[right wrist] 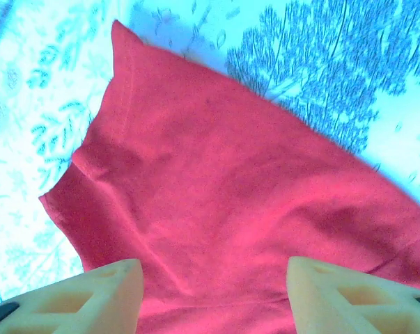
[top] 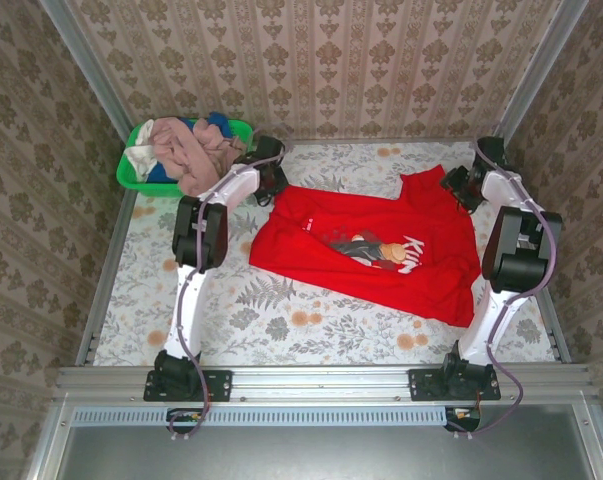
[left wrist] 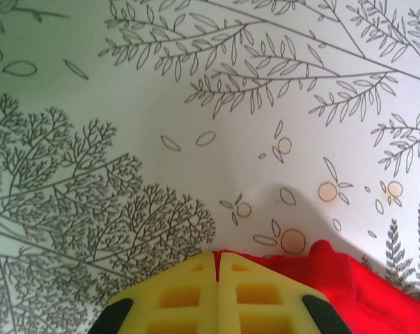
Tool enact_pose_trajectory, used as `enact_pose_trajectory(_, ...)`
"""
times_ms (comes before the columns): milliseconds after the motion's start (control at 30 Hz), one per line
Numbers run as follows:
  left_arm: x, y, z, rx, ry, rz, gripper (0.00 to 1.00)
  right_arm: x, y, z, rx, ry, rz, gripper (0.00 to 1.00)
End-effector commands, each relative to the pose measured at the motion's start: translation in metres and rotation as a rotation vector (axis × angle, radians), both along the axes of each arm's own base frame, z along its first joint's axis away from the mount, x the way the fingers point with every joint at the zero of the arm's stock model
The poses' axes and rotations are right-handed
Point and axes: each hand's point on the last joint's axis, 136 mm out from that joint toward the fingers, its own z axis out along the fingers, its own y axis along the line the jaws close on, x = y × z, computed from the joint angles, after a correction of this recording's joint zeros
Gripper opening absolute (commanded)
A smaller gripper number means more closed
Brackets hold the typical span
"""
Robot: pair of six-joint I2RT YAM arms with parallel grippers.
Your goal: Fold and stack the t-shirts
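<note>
At the far left corner of the red t-shirt, the left gripper has its yellow fingers pressed together. They are cut off by the lower edge of the left wrist view, and their tips hide whether any cloth is pinched between them. From above, the right arm covers part of the shirt's right edge. In the right wrist view, the right gripper loses its finger bases at the bottom edge, and the shirt runs off to the right. The lettering on the shirt's print can be read in part. Beyond the shirt's left corner, in the green basket, a blue garment lies mostly buried under a pink garment.
</note>
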Motion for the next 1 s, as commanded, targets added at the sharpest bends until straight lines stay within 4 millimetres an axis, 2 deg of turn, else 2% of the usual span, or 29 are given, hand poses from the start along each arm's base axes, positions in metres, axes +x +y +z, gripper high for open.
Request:
enact_pose_trajectory(0, 0.004, -0.003, 0.037, -0.042, -0.087, -0.03, 0.0, -0.005, -0.024, -0.002, -0.096, 0.069, 0.022, 0.58)
enact_pose_trajectory(133, 0.005, 0.0, 0.042, -0.047, -0.124, -0.046, 0.0, 0.007, -0.034, -0.02, -0.129, 0.152, 0.122, 0.55)
enact_pose_trajectory(333, 0.007, 0.002, 0.037, -0.05, -0.106, -0.059, 0.0, 0.024, -0.026, -0.041, -0.093, 0.235, 0.287, 0.47)
enact_pose_trajectory(600, 0.007, 0.001, 0.034, -0.064, -0.101, -0.061, 0.0, 0.015, -0.023, -0.07, -0.075, 0.354, 0.347, 0.45)
enact_pose_trajectory(633, 0.007, 0.0, 0.033, -0.066, -0.1, -0.06, 0.0, 0.014, -0.023, -0.073, -0.07, 0.367, 0.35, 0.39)
enact_pose_trajectory(767, 0.008, 0.001, 0.035, -0.075, -0.101, -0.057, 0.0, 0.007, -0.018, -0.08, -0.05, 0.402, 0.362, 0.34)
enact_pose_trajectory(900, 0.008, 0.002, 0.034, -0.085, -0.096, -0.05, 0.0, -0.004, -0.02, -0.079, -0.089, 0.452, 0.376, 0.42)
enact_pose_trajectory(967, 0.008, 0.002, 0.034, -0.085, -0.097, -0.049, 0.0, -0.01, -0.021, -0.078, -0.119, 0.469, 0.388, 0.43)
